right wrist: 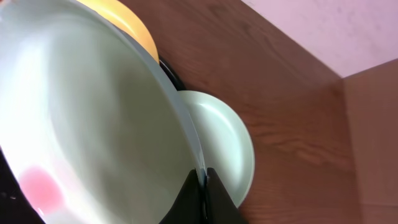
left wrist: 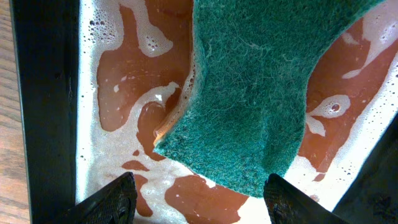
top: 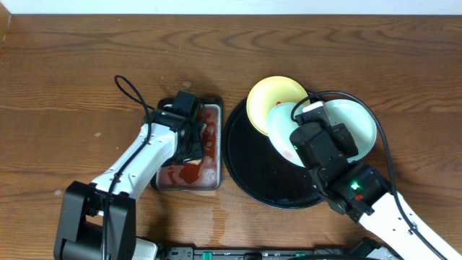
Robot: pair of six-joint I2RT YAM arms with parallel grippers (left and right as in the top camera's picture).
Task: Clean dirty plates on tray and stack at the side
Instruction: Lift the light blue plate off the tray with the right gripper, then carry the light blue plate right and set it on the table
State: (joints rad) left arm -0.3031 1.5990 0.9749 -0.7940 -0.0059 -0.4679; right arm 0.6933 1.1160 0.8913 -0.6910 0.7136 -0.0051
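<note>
From above, my right hand [top: 303,119] pinches a smeared mint plate [top: 283,128] over the black tray [top: 253,166], with the yellow plate [top: 271,97] at the tray's 12 o'clock rim and a second mint plate [top: 355,123] at 2. At my left wrist, my left hand [left wrist: 199,199] stands apart, a green sponge [left wrist: 249,93] between its fingers over red suds [left wrist: 130,81]. At my right wrist, my fingers [right wrist: 214,199] are clamped together on the plate's rim at 4 o'clock.

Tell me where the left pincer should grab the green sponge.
Likely its blunt end nearest the left pincer, from straight above: the sponge lies in the soapy tray with a wall close alongside, and that end points into the gap between the open fingers.
</note>
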